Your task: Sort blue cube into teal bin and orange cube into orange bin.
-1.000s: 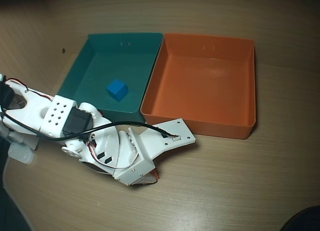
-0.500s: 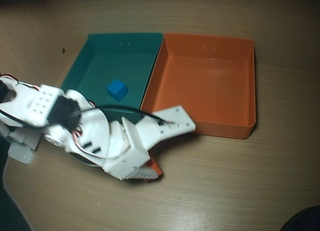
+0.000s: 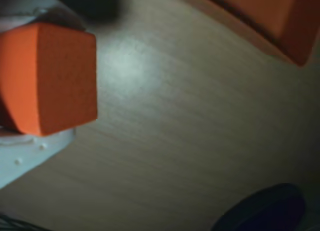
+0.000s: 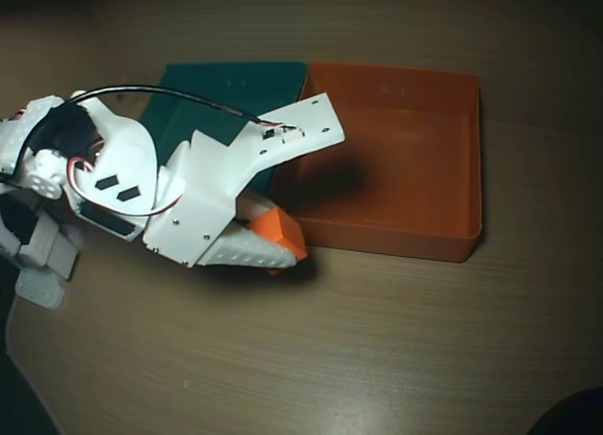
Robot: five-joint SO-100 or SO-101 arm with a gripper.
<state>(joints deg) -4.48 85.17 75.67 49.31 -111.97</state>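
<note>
Reaching over the surface (image 4: 377,360), hand (image 4: 281,239) clamping one orange cube (image 4: 279,230) beside one orange bin (image 4: 396,235) and one teal bin (image 4: 236,77).

- The shallow square teal plastic bin (image 4: 236,79) sits left of the shallow square orange plastic bin (image 4: 415,162) in the overhead view, walls touching.
- The small orange cube (image 4: 277,230) lies beside the orange bin's near-left corner, over the wooden table (image 4: 377,341).

one orange cube (image 4: 280,231), one teal bin (image 4: 236,82), one orange bin (image 4: 415,162), one arm (image 4: 141,181).
</note>
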